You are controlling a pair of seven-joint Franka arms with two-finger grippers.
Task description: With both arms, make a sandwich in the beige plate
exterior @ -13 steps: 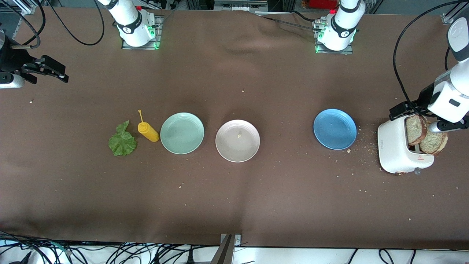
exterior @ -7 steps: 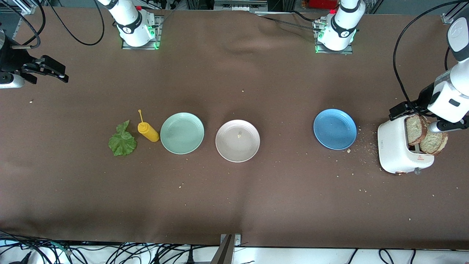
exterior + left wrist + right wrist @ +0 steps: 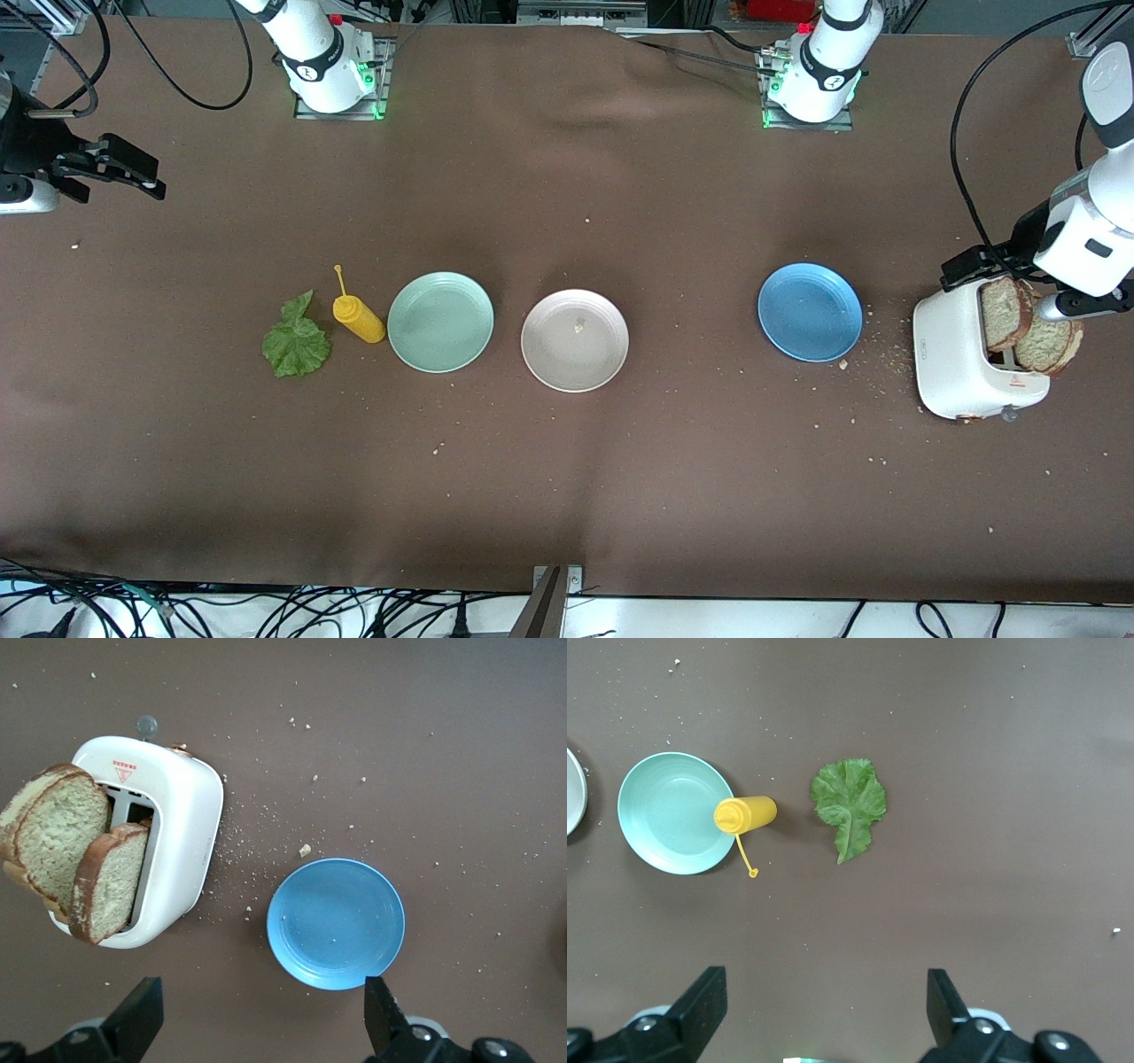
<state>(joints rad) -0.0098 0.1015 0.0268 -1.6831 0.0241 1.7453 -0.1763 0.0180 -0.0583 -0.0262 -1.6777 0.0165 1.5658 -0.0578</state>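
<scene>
you were working in a robotics lab, not a kitchen: arm bases (image 3: 332, 75) were bolted onto a tabletop (image 3: 567, 496) draped in brown cloth, aluminium framing (image 3: 27, 7) stood at one corner, and loose cables (image 3: 266, 611) trailed along its near edge.

Even overhead light; soft shadows are cast beside the beige plate (image 3: 575, 340); everything is rendered sharp, without glare.

Beige plate (image 3: 574, 340) lies between two plates (image 3: 440, 321), bread (image 3: 1005, 312) in toaster (image 3: 961, 363).
</scene>
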